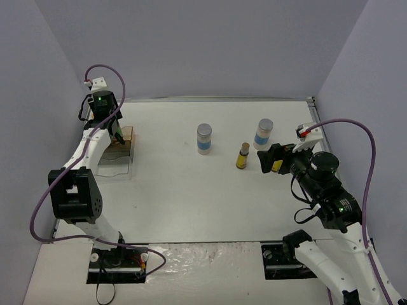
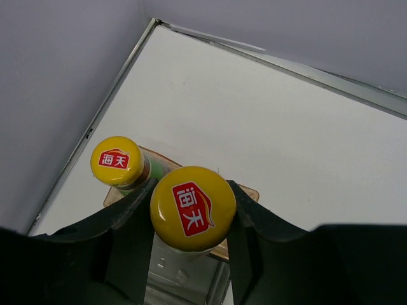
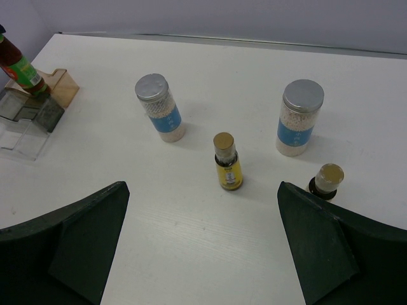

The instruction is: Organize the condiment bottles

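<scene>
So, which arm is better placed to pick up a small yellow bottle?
Right: its open gripper faces both yellow bottles; the left gripper is shut on a yellow-capped bottle at the tray.

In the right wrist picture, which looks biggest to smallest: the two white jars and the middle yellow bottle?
The right white jar and left white jar: about alike, so tied.
Then the middle yellow bottle, clearly smallest.

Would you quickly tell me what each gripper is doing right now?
Left gripper: shut on the yellow-capped bottle.
Right gripper: open, holding nothing.
</scene>
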You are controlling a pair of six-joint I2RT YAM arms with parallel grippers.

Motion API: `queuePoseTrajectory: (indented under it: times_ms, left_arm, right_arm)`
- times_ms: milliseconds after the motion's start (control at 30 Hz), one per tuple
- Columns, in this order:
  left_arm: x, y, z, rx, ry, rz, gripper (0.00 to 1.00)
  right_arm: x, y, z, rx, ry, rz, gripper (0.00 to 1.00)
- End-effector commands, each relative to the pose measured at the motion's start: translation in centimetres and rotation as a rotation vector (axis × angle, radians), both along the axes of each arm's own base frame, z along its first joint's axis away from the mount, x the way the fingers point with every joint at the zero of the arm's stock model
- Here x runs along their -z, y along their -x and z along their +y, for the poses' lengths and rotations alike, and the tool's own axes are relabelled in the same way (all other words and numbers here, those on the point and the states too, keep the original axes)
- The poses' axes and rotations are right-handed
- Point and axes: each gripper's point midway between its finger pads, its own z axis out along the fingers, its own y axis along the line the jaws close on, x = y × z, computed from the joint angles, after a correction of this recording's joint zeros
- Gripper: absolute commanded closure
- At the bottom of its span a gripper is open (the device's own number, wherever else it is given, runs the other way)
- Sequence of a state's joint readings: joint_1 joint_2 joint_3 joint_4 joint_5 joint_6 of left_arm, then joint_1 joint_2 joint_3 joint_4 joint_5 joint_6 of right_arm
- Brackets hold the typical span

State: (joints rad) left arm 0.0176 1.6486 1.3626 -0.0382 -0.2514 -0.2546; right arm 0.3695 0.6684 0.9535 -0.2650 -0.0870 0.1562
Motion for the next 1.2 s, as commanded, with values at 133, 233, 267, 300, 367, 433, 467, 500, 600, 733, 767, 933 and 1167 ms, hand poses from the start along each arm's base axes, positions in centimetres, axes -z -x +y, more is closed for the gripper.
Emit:
queuePoseTrajectory:
  times_ms: [133,233,267,300,367,433,467,500,600,733,767,933,1167]
  left_arm:
    - [-9.6,-4.1,0.6,0.001,-0.002,-0.343,1.0]
    - [-8.9,-4.3,0.4,0.009,0.005,-0.342,1.0]
    - [-8.8,-4.3,0.3,0.01,0.008,-0.341,1.0]
    - [-8.7,-4.3,0.3,0.011,0.012,-0.341,1.0]
    - [-8.5,-4.2,0.2,0.015,0.02,-0.337,1.0]
    - [-8.0,-4.1,0.0,0.02,0.029,-0.326,1.0]
    - [-7.6,-4.2,-0.1,0.022,0.034,-0.318,1.0]
    - [-7.2,-4.2,-0.2,0.024,0.039,-0.311,1.0]
    - [-6.2,-4.3,-0.6,0.045,0.056,-0.295,1.0]
    - [-4.9,-4.5,-1.2,0.068,0.07,-0.274,0.99]
    - [-4.7,-4.5,-1.2,0.072,0.072,-0.27,0.98]
    - [-3.4,-4.5,-1.8,0.097,0.072,-0.24,0.84]
    - [-2.5,-3.6,-2.0,0.104,0.061,-0.211,0.52]
  right_arm:
    - [-1.0,-1.0,0.3,0.008,-0.016,-0.055,0.0]
    - [-0.9,-1.1,0.3,0.011,-0.013,-0.052,0.0]
    - [-0.9,-1.1,0.3,0.012,-0.012,-0.051,0.0]
    - [-0.9,-1.2,0.3,0.013,-0.011,-0.051,0.0]
    - [-0.7,-1.2,0.2,0.016,-0.009,-0.047,0.0]
    - [-0.5,-1.3,0.2,0.021,-0.006,-0.043,0.0]
    - [-0.4,-1.4,0.2,0.02,-0.006,-0.041,0.0]
    - [-0.3,-1.4,0.2,0.018,-0.005,-0.038,0.0]
    - [-0.1,-1.5,0.4,0.016,-0.005,-0.034,0.0]
    - [0.1,-1.6,0.4,0.014,-0.008,-0.03,0.0]
    - [0.2,-1.5,0.5,0.012,-0.009,-0.029,0.0]
    - [0.4,-1.4,0.5,0.009,-0.014,-0.028,0.0]
    - [0.2,-1.0,0.5,0.005,-0.022,-0.037,0.0]
